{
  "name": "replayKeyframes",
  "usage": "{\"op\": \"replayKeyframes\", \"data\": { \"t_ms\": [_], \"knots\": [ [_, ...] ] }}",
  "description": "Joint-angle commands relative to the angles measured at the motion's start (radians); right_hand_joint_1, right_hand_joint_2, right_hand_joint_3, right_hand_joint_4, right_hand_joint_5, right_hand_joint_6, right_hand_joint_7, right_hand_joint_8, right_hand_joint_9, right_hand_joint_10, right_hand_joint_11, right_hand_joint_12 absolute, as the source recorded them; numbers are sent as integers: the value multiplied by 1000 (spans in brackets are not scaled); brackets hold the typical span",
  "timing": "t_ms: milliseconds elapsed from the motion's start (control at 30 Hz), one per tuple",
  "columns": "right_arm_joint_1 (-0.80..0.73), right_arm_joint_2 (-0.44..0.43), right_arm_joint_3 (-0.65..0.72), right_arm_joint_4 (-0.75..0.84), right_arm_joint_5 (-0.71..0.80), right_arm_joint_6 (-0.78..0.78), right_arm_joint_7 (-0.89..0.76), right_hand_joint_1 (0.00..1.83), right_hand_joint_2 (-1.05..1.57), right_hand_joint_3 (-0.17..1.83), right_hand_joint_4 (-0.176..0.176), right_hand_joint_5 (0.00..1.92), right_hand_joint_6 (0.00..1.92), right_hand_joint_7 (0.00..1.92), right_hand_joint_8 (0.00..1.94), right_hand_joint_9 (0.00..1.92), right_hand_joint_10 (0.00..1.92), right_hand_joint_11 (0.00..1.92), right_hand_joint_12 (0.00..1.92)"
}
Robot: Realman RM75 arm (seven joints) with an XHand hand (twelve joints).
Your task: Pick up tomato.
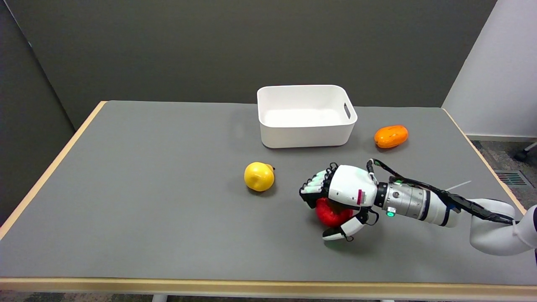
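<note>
Head view: I'm bringing the right hand (342,197) down over the tomato (331,214), which is sitting toward the desk's (147,218) near right edge. Fingers are curling over its far side, thumb lying along its near side; whether it's gripped yet, I'm unable to tell. I'm wanting both sides squeezing evenly before lifting.

The robot hand (340,197) wraps around the red tomato (332,214) on the grey table (147,218).
</note>
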Motion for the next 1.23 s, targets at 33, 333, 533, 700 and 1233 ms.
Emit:
{"op": "replayKeyframes", "data": {
  "t_ms": [33, 333, 533, 700, 1233],
  "knots": [
    [12, -1, 9, 35, 88, 92, 0, 1178, 1081, 352, -91, 604, 1620, 882, 1237, 847, 1249, 794, 1544],
    [22, 5, 70, 47, 298, 258, 0, 1175, 1079, 356, -84, 609, 1609, 886, 1239, 852, 1248, 814, 1572],
    [81, 6, 76, 58, 407, 321, 2, 1176, 1062, 387, -79, 616, 1607, 885, 1248, 872, 1284, 822, 1610],
    [181, -2, 39, 66, 472, 304, 4, 1176, 1016, 482, -76, 624, 1626, 887, 1265, 851, 1366, 813, 1667],
    [754, -202, -400, -54, 822, -53, -335, 1182, 1030, 449, -91, 616, 1612, 896, 1257, 844, 1341, 803, 1660]
  ]
}}
